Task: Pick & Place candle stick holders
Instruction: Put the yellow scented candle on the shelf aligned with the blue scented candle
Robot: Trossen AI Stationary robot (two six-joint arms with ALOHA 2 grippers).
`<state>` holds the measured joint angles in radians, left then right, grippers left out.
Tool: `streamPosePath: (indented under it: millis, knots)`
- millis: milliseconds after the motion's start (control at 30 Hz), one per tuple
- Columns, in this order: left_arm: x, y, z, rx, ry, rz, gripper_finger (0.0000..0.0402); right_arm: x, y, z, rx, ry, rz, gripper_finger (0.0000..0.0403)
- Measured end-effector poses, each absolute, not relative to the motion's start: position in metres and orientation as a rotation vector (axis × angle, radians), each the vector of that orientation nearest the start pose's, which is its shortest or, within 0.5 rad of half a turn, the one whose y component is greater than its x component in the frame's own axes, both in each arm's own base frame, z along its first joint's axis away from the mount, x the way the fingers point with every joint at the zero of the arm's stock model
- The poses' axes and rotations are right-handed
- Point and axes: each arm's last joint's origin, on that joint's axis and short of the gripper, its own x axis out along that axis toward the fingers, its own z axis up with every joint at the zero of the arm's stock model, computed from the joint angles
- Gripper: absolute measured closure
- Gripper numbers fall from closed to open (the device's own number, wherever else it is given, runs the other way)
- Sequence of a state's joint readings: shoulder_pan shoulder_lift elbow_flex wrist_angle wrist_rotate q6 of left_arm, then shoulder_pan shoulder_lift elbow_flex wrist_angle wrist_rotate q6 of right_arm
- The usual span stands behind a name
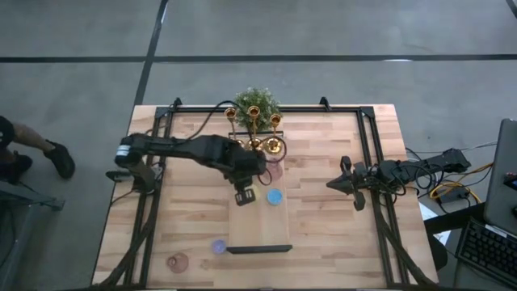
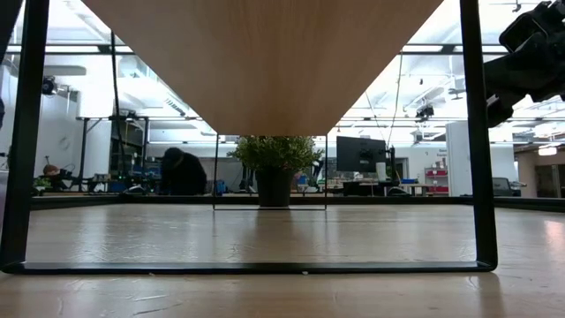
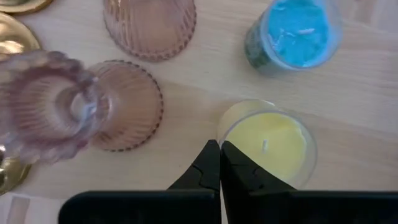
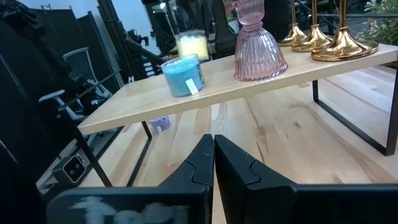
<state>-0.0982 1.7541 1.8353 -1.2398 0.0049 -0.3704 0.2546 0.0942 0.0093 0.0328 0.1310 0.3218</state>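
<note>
Inventory for you, operator, at this moment.

- Left gripper (image 3: 219,163): fingers pressed together, nothing between them. It hangs over the raised wooden shelf (image 1: 250,226) at mid-table, its tips right at the rim of the yellow candle holder (image 3: 268,142).
- Yellow candle holder: on the shelf, directly beneath and just beside the left fingertips, not gripped.
- Blue candle holder (image 3: 296,32): on the shelf, near the yellow one, a little farther from the left gripper.
- Pink glass holders: one upright holder (image 3: 46,104) with a ribbed flared base stands beside the left gripper; a second ribbed base (image 3: 150,25) sits beyond it.
- Gold holders (image 1: 254,121): three slim-stemmed pieces at the far end of the shelf, in front of the green plant (image 1: 257,100).
- Purple candle holder (image 1: 218,246): on the tabletop, beside the shelf's near end.
- Third pink glass holder (image 1: 177,261): on the tabletop near the front edge, left of the purple one.
- Right gripper (image 4: 213,163): fingers closed, empty, parked at the table's right side, well apart from the shelf.
</note>
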Motion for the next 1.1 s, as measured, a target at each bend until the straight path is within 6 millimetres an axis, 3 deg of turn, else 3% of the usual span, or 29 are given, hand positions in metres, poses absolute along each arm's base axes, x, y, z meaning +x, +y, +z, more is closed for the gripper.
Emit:
streamPosePath:
  millis: [267, 567, 1100]
  knots:
    - [0.358, -0.036, 0.339, -0.230, 1.188, 0.147, 0.0400, 0.100, 0.022, 0.162, 0.304, 0.070, 0.114, 0.0394]
    - [0.361, -0.036, 0.346, -0.225, 1.111, 0.146, 0.0375, 0.100, 0.022, 0.162, 0.258, 0.068, 0.116, 0.0394]
    - [0.355, -0.038, 0.353, -0.299, 1.103, 0.139, 0.0373, 0.100, 0.022, 0.162, 0.247, 0.067, 0.116, 0.0394]
